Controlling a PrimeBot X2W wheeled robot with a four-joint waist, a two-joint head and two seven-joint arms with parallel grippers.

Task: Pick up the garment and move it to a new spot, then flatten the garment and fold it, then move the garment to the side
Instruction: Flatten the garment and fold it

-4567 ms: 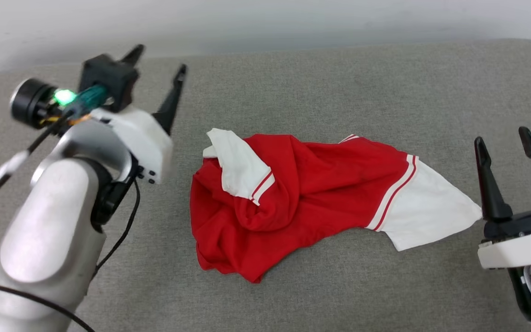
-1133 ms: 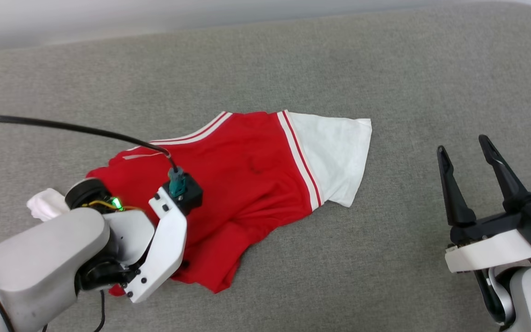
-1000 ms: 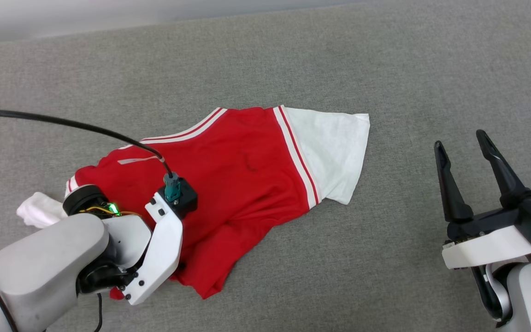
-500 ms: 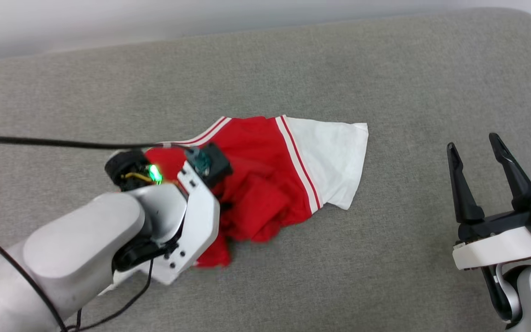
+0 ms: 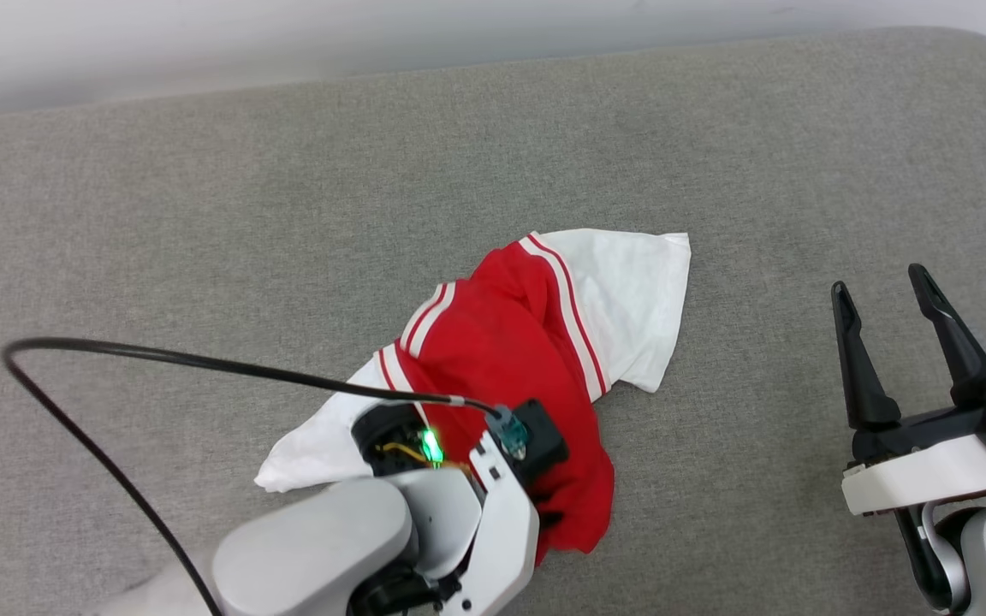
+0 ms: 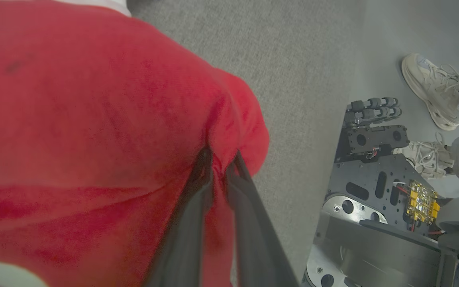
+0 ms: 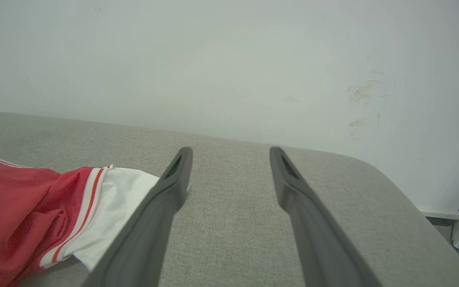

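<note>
The red soft-fabric T-shirt with white sleeves (image 5: 501,359) lies on the grey woven cushion (image 5: 202,214), left gripper (image 6: 220,153) at its 6 o'clock, right gripper (image 5: 878,280) well apart at 3 o'clock.

Left arm (image 5: 313,547) is showing pale grey shell, black cable (image 5: 390,393), green lamp (image 5: 432,446); right gripper (image 5: 878,278) is showing black tapered fingers.

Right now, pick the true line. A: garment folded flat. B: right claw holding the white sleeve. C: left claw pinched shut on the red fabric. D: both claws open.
C: the left claw is closed on a fold of the garment; the right claw stands open, apart from it.
</note>
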